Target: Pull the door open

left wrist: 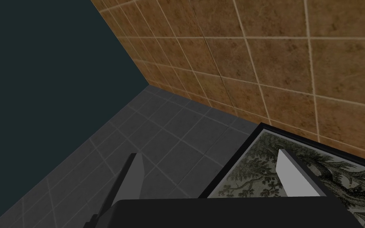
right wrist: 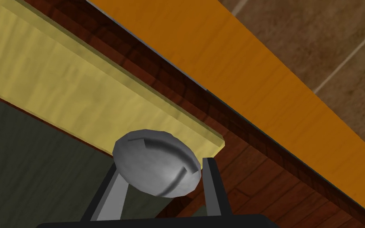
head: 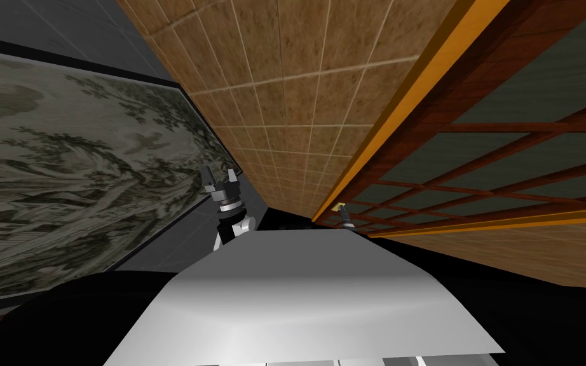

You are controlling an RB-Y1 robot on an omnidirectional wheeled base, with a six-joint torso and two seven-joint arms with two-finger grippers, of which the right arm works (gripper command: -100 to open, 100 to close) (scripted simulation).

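right gripper (right wrist: 162, 166) is clamping the grey round knob (right wrist: 154, 168) - fingers pressing both its sides. the knob's sitting on a yellow plate (right wrist: 78, 91) at the edge of the red-brown paned door (head: 508, 127), just beside the orange frame (head: 406, 108). left gripper (head: 219, 176) is hanging spread wide near a framed landscape picture (head: 63, 165).

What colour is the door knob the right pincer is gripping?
Grey, with a slight sheen; the knob shows best in the right wrist view.
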